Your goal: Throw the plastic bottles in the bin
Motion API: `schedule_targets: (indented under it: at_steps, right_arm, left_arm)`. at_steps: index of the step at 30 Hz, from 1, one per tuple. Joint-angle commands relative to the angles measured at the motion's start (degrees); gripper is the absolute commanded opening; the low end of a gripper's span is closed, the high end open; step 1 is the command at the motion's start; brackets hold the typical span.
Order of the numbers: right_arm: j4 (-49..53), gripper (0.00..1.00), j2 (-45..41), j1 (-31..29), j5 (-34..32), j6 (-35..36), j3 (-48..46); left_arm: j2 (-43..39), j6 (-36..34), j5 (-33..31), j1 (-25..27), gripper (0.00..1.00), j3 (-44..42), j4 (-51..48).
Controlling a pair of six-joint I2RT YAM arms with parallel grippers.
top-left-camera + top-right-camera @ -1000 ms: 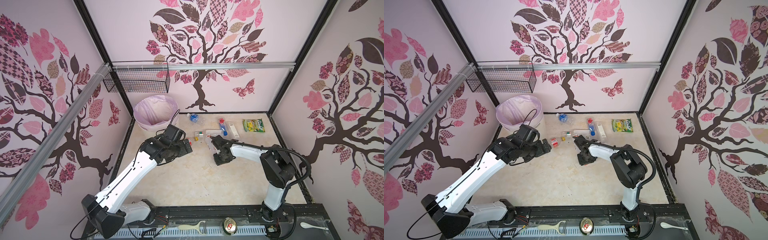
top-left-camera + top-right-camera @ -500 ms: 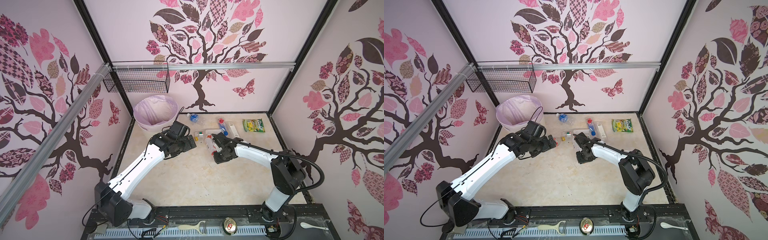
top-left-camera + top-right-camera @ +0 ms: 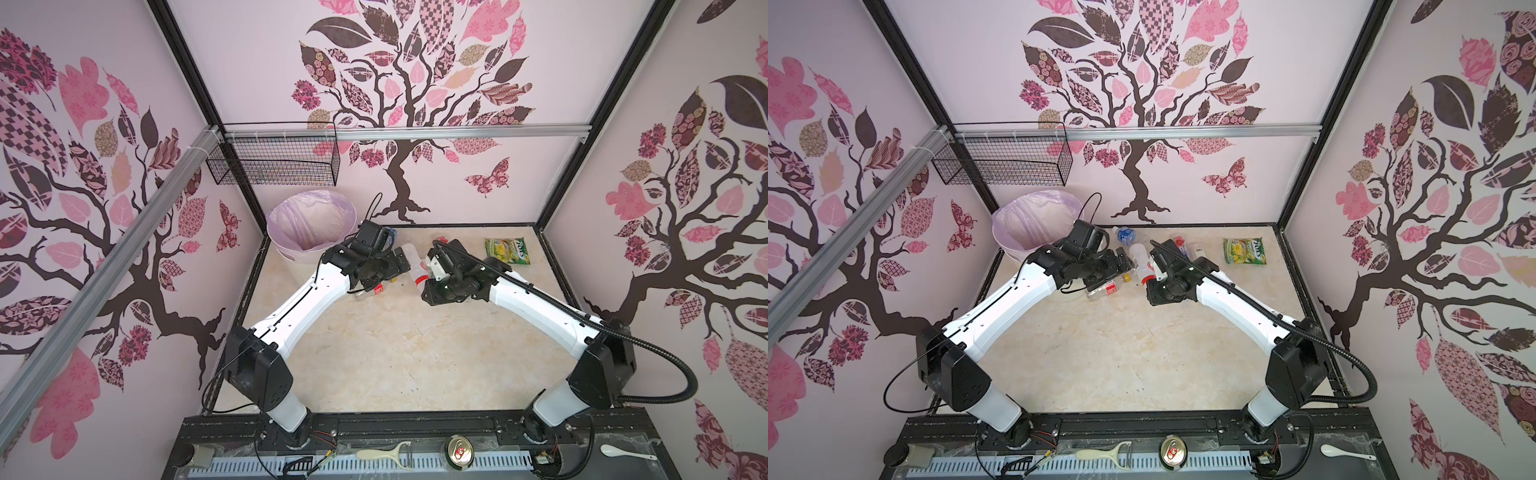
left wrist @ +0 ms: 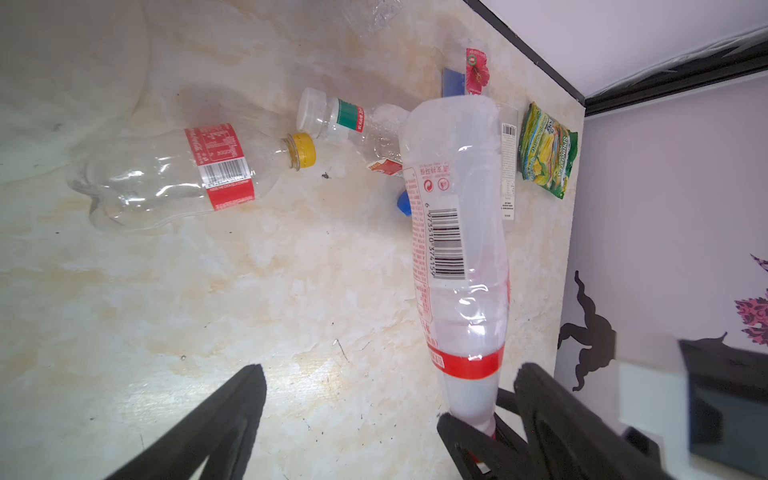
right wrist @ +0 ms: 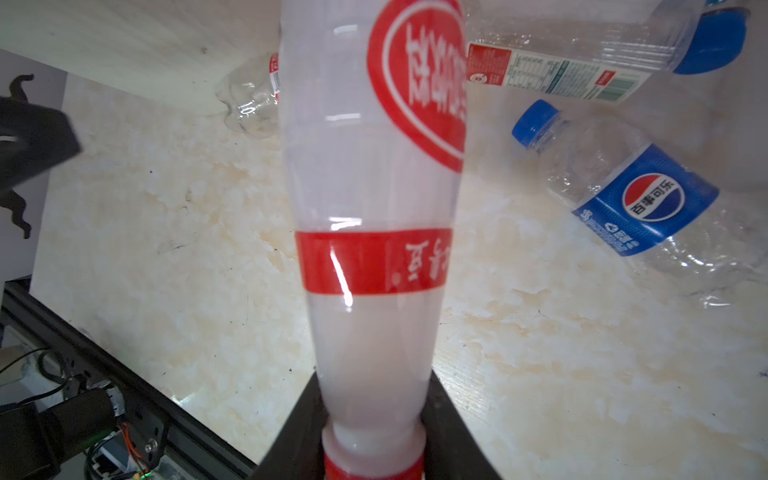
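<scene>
The step in hand looks like a handover. The right jaws are clamped on the neck of a milky white bottle (image 5: 370, 257) with a red label; their black fingers (image 5: 291, 432) pinch it just above the red cap, and the body sticks straight out ahead of them, apparently lifted off the desk (image 3: 395, 353). The left jaws stand wide apart and hold nothing. In the left wrist view their fingers (image 4: 232, 411) flank that same bottle's neck end, which sits well off centre, close beside one finger and far from the other. The bin (image 3: 293, 255) stands behind the left jaws, on the side away from the right jaws, so the left arm seems the natural one to carry the bottle over. Several more plastic bottles lie on the desk beyond both jaws, among them a clear bottle with a yellow cap (image 4: 178, 174) and a blue-labelled cola bottle (image 5: 636, 199); none of them is in the bin yet as far as the top views show. Next, the left jaws probably need to centre on the body, close gently on the thin plastic, and only then should the right jaws let go.
</scene>
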State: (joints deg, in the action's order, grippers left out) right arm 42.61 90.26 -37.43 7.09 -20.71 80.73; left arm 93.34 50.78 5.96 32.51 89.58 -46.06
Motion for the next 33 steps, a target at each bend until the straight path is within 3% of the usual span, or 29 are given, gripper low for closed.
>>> schedule_targets:
  at_steps: [1,17,23,27,33]
  right_arm:
    - [3.81,0.35,-2.81,-0.26,2.22,-0.17,3.27]
    - [2.58,0.35,-7.37,-0.66,10.23,2.23,4.61]
    - [2.48,0.35,-7.05,-1.11,10.26,2.78,5.32]
    - [2.21,0.35,-6.97,-1.07,10.27,2.83,5.47]
    - [1.99,0.37,-6.58,-1.07,10.22,2.69,5.58]
  left_arm:
    - [1.11,1.98,1.61,-0.12,0.98,2.86,5.08]
    - [7.08,3.80,1.38,-0.13,0.98,6.63,11.12]
    - [8.97,3.09,1.54,-0.11,0.98,8.79,10.86]
    - [8.66,1.81,1.43,-0.23,0.88,9.03,11.33]
    - [7.71,-0.10,1.69,-0.62,0.65,8.68,11.65]
